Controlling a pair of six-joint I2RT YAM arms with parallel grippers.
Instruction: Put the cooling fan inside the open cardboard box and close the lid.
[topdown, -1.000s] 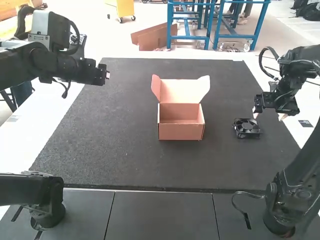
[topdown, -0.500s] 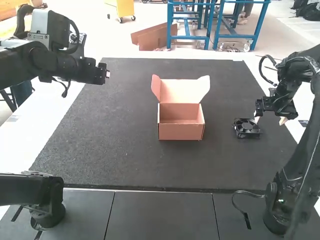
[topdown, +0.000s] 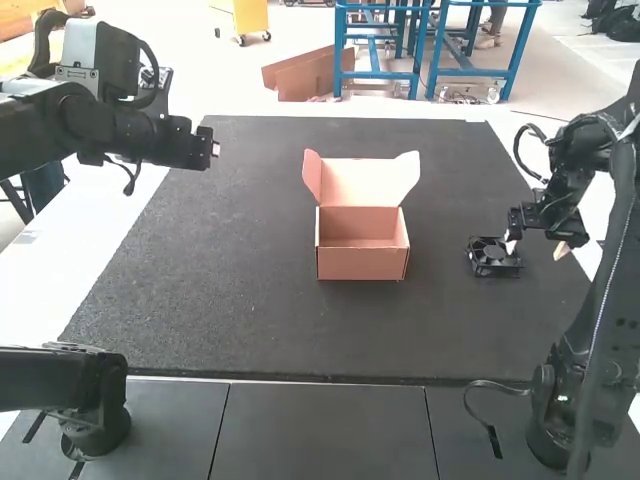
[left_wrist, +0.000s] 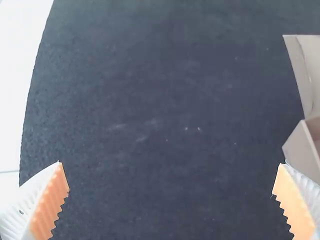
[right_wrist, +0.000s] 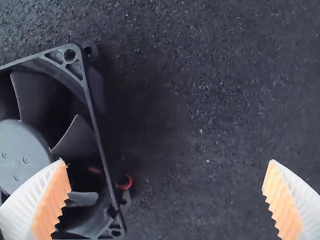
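Close up, the right wrist view resolves what the high view cannot: grey blades, round hub and a red wire on the black square plastic cooling fan (right_wrist: 50, 145), flat on the black foam mat (right_wrist: 210, 100). Right gripper (right_wrist: 165, 200) wide open, empty, one orange-padded finger over the fan's frame. High view: fan right of centre, apart from the open brown cardboard box (topdown: 362, 240), lid flap upright. Left arm level at upper left; left gripper (left_wrist: 170, 210) wide open, empty.
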